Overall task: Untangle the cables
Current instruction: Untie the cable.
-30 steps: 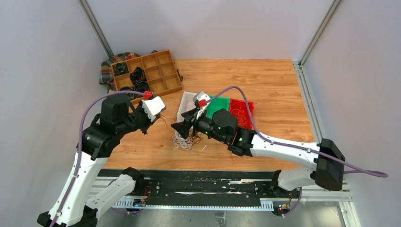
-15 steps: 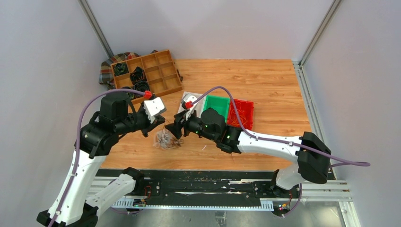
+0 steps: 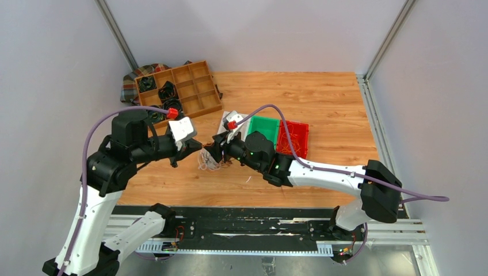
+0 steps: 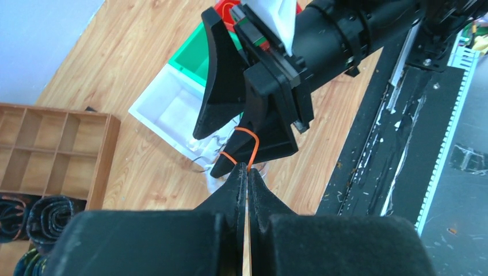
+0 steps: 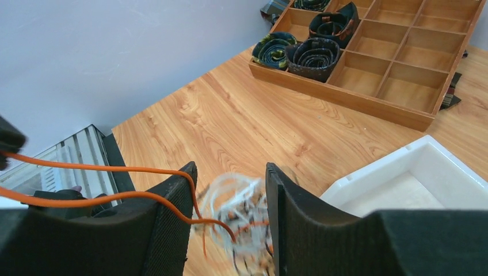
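The cables (image 3: pixel 208 161) are a small tangled bunch of white, orange and black wires hanging above the wooden table, between my two grippers. My left gripper (image 3: pixel 191 149) sits just left of the bunch. In the left wrist view it (image 4: pixel 247 171) is shut on one orange cable (image 4: pixel 246 146) that loops up over the right gripper's finger. My right gripper (image 3: pixel 217 152) is just right of the bunch. In the right wrist view it (image 5: pixel 230 172) is open, with the blurred bunch (image 5: pixel 244 210) below the gap. The orange cable (image 5: pixel 115 198) runs leftward across its left finger.
A wooden compartment tray (image 3: pixel 193 86) with thick black rolls stands at the back left on a plaid cloth (image 3: pixel 128 86). A white bin (image 3: pixel 226 122), a green bin (image 3: pixel 263 129) and a red bin (image 3: pixel 294 137) with orange wires stand behind the right arm. A black rail (image 3: pixel 241 221) lines the near edge.
The right arm swung left, and the bunch shifted left above the table. The left gripper rose a little, and an orange cable now stretches out of the bunch.
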Controlling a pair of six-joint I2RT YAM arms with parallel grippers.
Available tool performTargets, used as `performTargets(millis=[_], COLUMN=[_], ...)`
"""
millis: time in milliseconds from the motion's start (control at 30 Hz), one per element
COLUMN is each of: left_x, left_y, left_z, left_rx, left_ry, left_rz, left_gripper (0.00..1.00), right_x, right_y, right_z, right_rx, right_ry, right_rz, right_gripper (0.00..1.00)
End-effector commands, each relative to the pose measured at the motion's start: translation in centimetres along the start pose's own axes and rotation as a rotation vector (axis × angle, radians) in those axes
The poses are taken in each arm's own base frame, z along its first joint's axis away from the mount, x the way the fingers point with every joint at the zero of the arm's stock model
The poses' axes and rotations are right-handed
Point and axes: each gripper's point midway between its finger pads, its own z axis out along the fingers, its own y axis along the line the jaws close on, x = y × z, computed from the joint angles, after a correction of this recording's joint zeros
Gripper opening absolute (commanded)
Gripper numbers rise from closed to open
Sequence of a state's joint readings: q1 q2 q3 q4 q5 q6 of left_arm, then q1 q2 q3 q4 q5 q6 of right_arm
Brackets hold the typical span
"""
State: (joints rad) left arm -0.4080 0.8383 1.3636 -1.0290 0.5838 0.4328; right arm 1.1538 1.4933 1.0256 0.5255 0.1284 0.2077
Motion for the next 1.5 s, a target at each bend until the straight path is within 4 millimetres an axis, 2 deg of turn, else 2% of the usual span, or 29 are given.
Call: performTargets(millis=[0, 133, 333, 433, 633, 767, 867, 1067, 1200, 1367, 1467], left_x=[-1.8, -2.2, -2.2, -1.9, -1.6, -1.7, -1.8, -1.9, -2.0, -2.6, -3.3], left_y=[-0.9, -0.7, -0.5, -0.3, -0.1, -0.1, -0.1, 0.0, -0.2, -0.6, -0.9], left_z=[-0.6, -0.8, -0.9, -0.9, -0.8, -0.7, -0.7, -0.8, -0.9, -0.5, -0.3], left_rx=[0.043, 0.032, 0.02, 0.005, -0.004, 0.002, 0.002, -0.004, 0.004, 0.045, 0.078], left_ry=[-0.056, -0.061, -0.059, -0.051, -0.041, -0.041, -0.042, -0.044, -0.051, -0.062, -0.077], left_rz=[-0.011, -0.009, -0.001, 0.005, 0.018, 0.011, 0.011, 0.012, 0.01, -0.022, -0.039], left_gripper=[0.01, 0.0, 0.0, 0.01, 0.01, 0.0, 0.01, 0.0, 0.0, 0.0, 0.01], right_x=[0.4, 0.7, 0.7, 0.5, 1.3, 1.0, 0.5, -0.3, -0.6, -0.2, 0.6], right_y=[-0.4, 0.1, 0.6, 1.5, 2.4, 2.8, 2.8, 2.7, 1.9, 1.3, 1.7], right_z=[0.1, -0.2, -0.7, -1.4, -2.9, -3.1, -3.0, -2.5, -2.4, -1.3, 0.0], right_rx=[0.012, -0.017, -0.041, -0.093, -0.162, -0.182, -0.178, -0.163, -0.116, -0.066, -0.065], right_ry=[-0.012, -0.008, -0.007, -0.004, 0.038, 0.034, 0.021, -0.002, -0.014, -0.037, -0.033], right_rz=[-0.013, -0.001, 0.004, 0.003, -0.005, 0.005, 0.005, 0.008, 0.009, 0.017, 0.022], right_gripper=[0.47, 0.52, 0.53, 0.54, 0.6, 0.61, 0.6, 0.51, 0.48, 0.54, 0.56])
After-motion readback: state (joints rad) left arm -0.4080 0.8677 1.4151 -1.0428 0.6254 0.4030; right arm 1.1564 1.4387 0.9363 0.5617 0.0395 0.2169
